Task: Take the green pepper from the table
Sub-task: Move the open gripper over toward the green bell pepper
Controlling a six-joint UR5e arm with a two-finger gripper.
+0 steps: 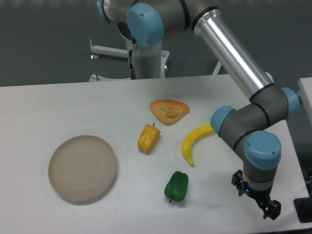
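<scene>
Green pepper lies on the table, below the banana. Gripper well right of it, holding nothing; jaw opening unclear.

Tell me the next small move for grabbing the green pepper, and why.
Probably shift the end effector toward the image's left, until it is over the green pepper. It now sits well to the pepper's right, near the table edge, and the pepper lies untouched below the banana.
</scene>
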